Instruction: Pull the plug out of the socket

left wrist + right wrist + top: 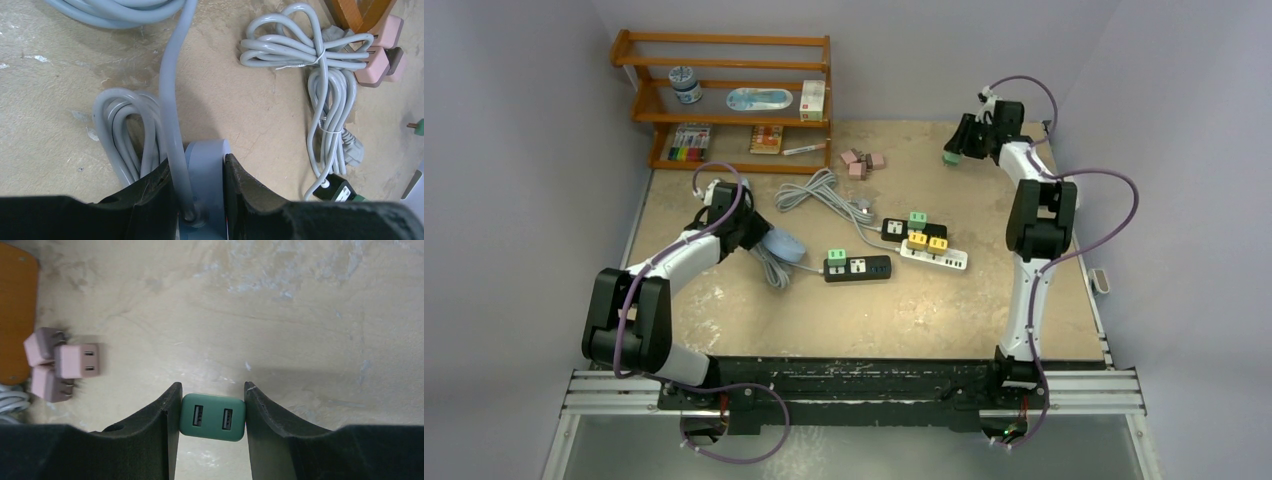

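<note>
Green USB plug [212, 416], a small rounded block with two ports, is pinched across its flat sides by the right end effector [212, 397], toward 1 o'clock of the worktop [904, 310]. It looks light, rigid and smooth, so slip-prone; those sides suit gripping. At 9 o'clock the left end effector [199, 161] clenches a pale blue corded block [210, 190].

Left pincer [199, 162] tight around a blue-grey plug [210, 175], grey cable coils [295, 50] beyond
</note>
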You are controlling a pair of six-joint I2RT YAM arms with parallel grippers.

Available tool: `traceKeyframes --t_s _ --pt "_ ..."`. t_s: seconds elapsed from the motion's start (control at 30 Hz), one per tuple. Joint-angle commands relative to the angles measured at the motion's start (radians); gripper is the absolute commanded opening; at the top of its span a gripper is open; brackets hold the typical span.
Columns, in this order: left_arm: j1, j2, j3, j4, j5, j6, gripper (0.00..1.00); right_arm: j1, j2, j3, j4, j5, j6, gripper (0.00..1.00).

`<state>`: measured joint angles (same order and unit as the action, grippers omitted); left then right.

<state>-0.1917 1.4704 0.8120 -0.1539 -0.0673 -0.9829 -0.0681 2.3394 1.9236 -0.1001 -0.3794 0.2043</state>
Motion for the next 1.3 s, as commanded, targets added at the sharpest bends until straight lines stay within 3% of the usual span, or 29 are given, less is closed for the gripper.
traceKeyframes --t_s 0.0,0.1,0.3,0.57,0.73,0.87,1.0,1.1,1.17,1.27 --pt "0.009 -0.022 0.041 0.02 0.012 0.033 0.0 -0.033 0.035 0.11 -0.093 0.017 -0.042 0.0" --pt "0.009 -0.019 0.043 0.023 0.019 0.033 0.0 -0.047 0.052 0.109 -0.091 0.027 -0.042 0.04" --pt "0.009 -0.011 0.05 0.033 0.033 0.029 0.0 -0.057 0.06 0.118 -0.057 0.0 -0.029 0.46" --pt "0.009 0.005 0.041 0.065 0.069 0.002 0.0 -0.036 0.077 0.151 0.014 -0.126 -0.008 0.78" --pt "0.009 -0.011 0.038 0.06 0.067 0.004 0.0 -0.015 -0.085 -0.065 0.252 -0.085 -0.005 0.78" --pt "0.009 -0.023 0.035 0.085 0.062 0.01 0.0 0.069 -0.304 -0.31 0.446 0.006 -0.118 0.78" --pt "0.01 -0.029 0.015 0.153 0.079 0.01 0.0 0.267 -0.5 -0.499 0.519 -0.017 -0.266 0.8" --pt "0.009 -0.031 0.006 0.18 0.06 0.007 0.0 0.338 -0.576 -0.633 0.606 -0.139 -0.148 0.78" --pt "0.009 -0.029 -0.004 0.183 0.023 0.003 0.0 0.4 -0.627 -0.718 0.602 -0.143 -0.165 0.77" --pt "0.008 -0.05 -0.102 0.359 0.021 -0.024 0.0 0.5 -0.671 -0.813 0.553 -0.144 -0.268 0.77"
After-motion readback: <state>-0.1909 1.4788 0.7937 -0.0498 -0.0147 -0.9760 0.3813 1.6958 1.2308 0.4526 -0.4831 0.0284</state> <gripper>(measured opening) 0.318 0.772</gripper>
